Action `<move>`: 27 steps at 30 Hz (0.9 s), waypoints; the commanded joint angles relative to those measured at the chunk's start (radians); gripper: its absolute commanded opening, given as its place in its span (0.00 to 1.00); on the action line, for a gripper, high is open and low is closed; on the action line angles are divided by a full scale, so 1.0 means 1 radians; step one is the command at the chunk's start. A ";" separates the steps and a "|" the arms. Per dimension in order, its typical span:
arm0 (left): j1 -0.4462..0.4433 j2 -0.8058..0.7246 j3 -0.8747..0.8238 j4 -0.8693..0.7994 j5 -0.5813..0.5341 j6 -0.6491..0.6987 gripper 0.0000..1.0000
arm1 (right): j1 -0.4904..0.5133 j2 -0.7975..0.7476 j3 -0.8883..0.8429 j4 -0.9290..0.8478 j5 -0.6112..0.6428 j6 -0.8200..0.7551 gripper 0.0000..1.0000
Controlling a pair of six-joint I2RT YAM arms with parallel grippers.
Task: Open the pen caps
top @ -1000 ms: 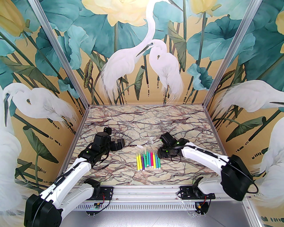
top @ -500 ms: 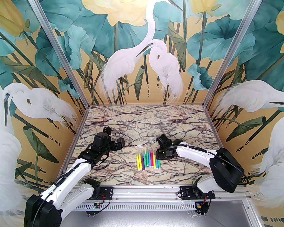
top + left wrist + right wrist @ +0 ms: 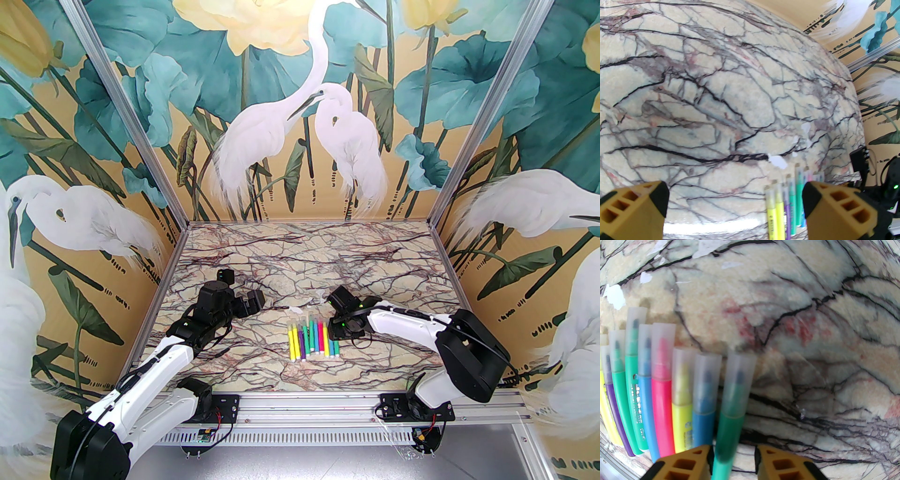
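1. Ten bright felt-tip plastic pens lie rowed on the marbled tabletop; your right gripper has reached their right end.
2. Your left gripper gapes wide beside them.
3. Your right gripper narrows round the teal pen, unclamped; frosted plastic cap on.

The right arm has swung to the left during the last second. Its big black elbow joint, which before stood out near the right wall, is now closer to the middle of the bench, and it also sits a little further from the near edge. The right claw has travelled with it a short way to the left and slightly nearer, up to the right end of the row of pens. Its yellow fingers now stand on both sides of the teal pen at that end.
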 commanded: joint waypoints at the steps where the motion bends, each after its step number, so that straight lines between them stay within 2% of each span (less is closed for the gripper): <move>1: -0.005 0.017 0.006 0.020 0.031 0.001 0.99 | 0.013 0.011 -0.006 -0.025 0.031 0.022 0.36; 27: -0.026 0.005 0.026 -0.022 -0.021 0.062 0.99 | 0.046 0.087 0.004 -0.066 0.092 0.043 0.34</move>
